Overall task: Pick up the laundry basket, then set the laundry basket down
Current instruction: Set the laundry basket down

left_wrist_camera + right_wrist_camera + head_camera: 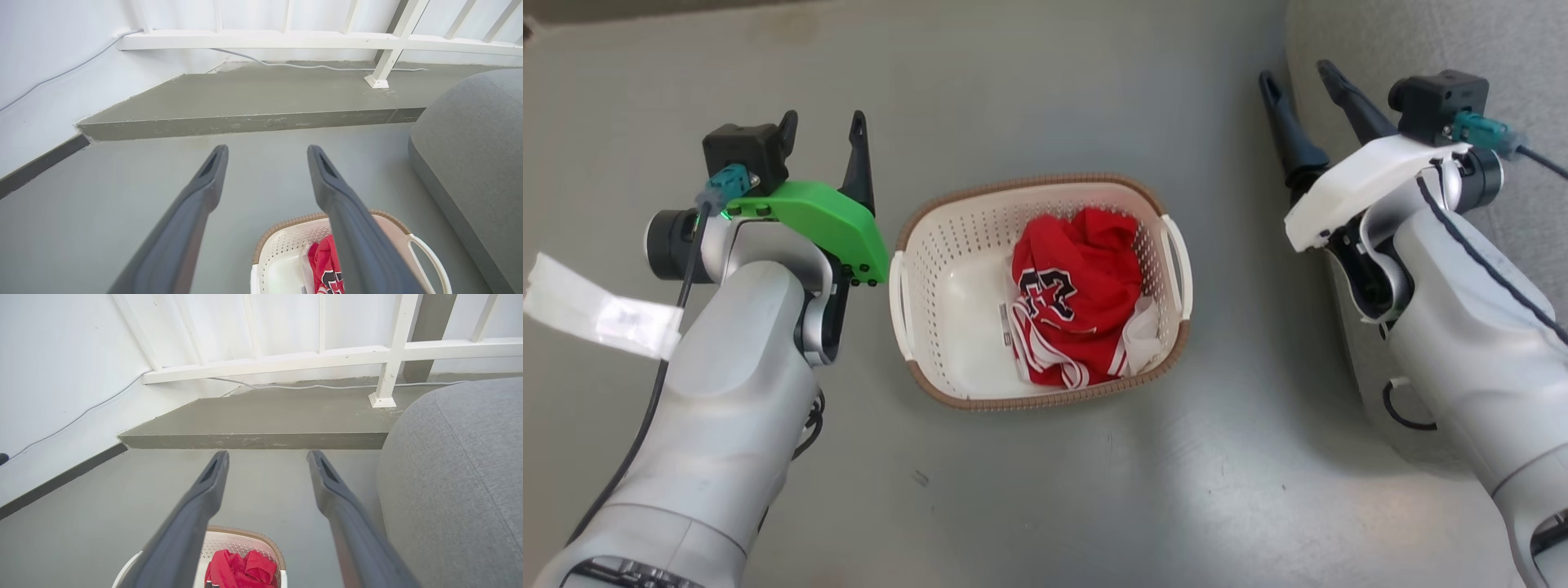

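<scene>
Sitting on floor (1045,490), laundry basket (964,237) carrying crumpled red jersey (1086,286); left gripper (823,126) and right gripper (1297,75) hovering either side, clear of it, fingers spread, grasping nothing.

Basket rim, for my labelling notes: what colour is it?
Brown, woven-look rim on the laundry basket; clearest in the head view.

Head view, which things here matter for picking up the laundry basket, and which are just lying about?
For the job: laundry basket, its loop handles, left pincer and right pincer, both open, one either side.
Just lying about: red jersey inside the basket, grey cushion, white railing, wall cable, paper tag on the left forearm.
</scene>
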### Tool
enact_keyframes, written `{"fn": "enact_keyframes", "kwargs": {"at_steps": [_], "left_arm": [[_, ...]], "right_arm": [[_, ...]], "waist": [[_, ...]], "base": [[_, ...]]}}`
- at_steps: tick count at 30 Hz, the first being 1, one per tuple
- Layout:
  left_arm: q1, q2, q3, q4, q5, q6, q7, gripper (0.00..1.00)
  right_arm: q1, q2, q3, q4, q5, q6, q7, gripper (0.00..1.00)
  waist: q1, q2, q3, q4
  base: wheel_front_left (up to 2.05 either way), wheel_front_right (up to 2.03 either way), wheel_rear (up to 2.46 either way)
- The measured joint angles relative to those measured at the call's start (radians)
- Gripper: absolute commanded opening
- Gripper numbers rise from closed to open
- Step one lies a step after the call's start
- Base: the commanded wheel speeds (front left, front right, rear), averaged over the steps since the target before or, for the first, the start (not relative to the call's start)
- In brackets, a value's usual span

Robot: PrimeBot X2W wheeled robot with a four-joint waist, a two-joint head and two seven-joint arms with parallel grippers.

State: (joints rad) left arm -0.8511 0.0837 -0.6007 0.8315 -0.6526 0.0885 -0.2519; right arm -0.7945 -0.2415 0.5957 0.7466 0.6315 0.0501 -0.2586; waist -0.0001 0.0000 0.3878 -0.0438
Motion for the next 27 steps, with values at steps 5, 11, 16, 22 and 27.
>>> {"fn": "enact_keyframes", "kwargs": {"at_steps": [5, 11, 16, 22, 27], "left_arm": [[0.051, 0.010, 0.048, -0.081, 0.032, 0.009, 0.000, 1.00], [0.117, 0.023, 0.088, -0.182, 0.086, 0.018, 0.000, 1.00], [0.166, 0.028, 0.113, -0.242, 0.130, 0.026, 0.000, 1.00], [0.245, 0.031, 0.144, -0.322, 0.176, 0.028, 0.000, 1.00], [0.310, 0.032, 0.159, -0.382, 0.215, 0.031, 0.000, 1.00]], "right_arm": [[0.049, -0.010, -0.010, -0.051, -0.071, -0.027, 0.000, 1.00], [0.108, -0.010, -0.053, -0.122, -0.106, -0.053, 0.000, 1.00], [0.144, -0.008, -0.083, -0.174, -0.132, -0.070, 0.000, 1.00], [0.202, -0.004, -0.116, -0.243, -0.163, -0.089, 0.000, 1.00], [0.254, 0.004, -0.145, -0.296, -0.193, -0.105, 0.000, 1.00]], "waist": [[0.0000, 0.0000, -0.047, 0.000], [0.0000, 0.0000, -0.096, 0.000], [0.0000, 0.0000, -0.125, -0.002], [0.0000, 0.0000, -0.162, -0.007], [0.0000, 0.0000, -0.187, -0.010]], "base": [[0.00, 0.00, 0.00], [0.00, 0.00, 0.00], [0.00, 0.00, 0.00], [0.00, 0.00, 0.00], [0.00, 0.00, 0.00]]}}
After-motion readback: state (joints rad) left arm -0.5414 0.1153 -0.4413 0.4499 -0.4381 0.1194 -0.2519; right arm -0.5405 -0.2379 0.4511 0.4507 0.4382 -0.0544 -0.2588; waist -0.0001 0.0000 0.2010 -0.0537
